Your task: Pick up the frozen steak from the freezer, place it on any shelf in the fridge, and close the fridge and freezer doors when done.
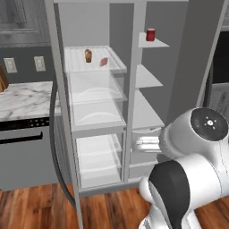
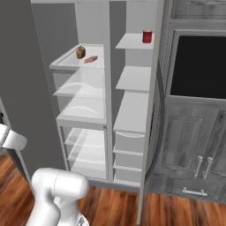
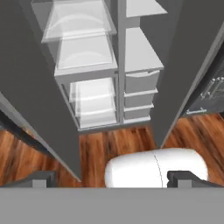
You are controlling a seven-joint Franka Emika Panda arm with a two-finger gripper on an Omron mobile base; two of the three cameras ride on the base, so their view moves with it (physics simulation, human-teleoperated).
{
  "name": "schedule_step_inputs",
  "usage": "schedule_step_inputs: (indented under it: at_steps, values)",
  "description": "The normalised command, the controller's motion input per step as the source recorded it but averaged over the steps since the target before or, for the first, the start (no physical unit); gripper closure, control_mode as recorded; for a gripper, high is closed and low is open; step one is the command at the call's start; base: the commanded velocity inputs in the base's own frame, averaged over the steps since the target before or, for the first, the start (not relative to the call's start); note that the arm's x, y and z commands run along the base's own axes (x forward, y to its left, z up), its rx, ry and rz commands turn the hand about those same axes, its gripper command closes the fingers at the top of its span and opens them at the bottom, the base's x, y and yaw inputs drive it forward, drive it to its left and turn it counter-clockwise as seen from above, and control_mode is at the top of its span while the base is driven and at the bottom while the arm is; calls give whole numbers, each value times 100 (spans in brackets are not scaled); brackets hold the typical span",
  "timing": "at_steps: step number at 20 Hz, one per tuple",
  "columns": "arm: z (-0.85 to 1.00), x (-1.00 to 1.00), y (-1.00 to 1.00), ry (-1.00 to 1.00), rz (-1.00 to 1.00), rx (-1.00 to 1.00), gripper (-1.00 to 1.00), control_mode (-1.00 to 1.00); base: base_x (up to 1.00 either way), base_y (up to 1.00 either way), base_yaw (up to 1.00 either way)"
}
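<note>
The frozen steak (image 1: 103, 62) (image 2: 91, 59), a flat pinkish chunk, lies on the top clear shelf (image 1: 76, 61) (image 2: 65, 62) of the fridge (image 1: 96, 116) (image 2: 81, 110), beside a brown lump (image 1: 88, 55) (image 2: 80, 52). The freezer (image 1: 147, 103) (image 2: 131, 79) holds a red can (image 1: 150, 34) (image 2: 147, 36) on its top shelf. Both doors stand open: the fridge door (image 2: 26, 88) (image 3: 35, 87) on the left and the freezer door (image 1: 192, 58) (image 3: 188, 65) on the right. My gripper (image 3: 113, 179) is open and empty, well back from the unit, looking down at its lower drawers and the floor.
A marble counter (image 1: 24, 98) with a dark-fronted appliance (image 1: 22, 147) below it stands left of the unit. A wall oven (image 2: 198, 66) and grey cabinets (image 2: 194, 150) stand to its right. Wood floor (image 3: 113, 144) lies between the open doors.
</note>
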Motion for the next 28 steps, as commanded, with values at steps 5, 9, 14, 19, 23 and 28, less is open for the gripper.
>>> schedule_step_inputs:
  at_steps: [5,9,14,19,23,28]
  values:
    - [0,-74,100,-29,11,-1,-100,-100,0,0,0]
    - [0,-64,100,-29,8,0,-100,-100,0,0,0]
    - [-1,-23,100,-22,1,0,-100,-100,0,0,0]
    - [-11,33,100,-9,-7,2,-100,-100,0,0,0]
    - [-2,77,97,-8,-17,-1,-100,-100,0,0,0]
    - [-23,84,62,-5,-19,-4,-100,-100,0,0,0]
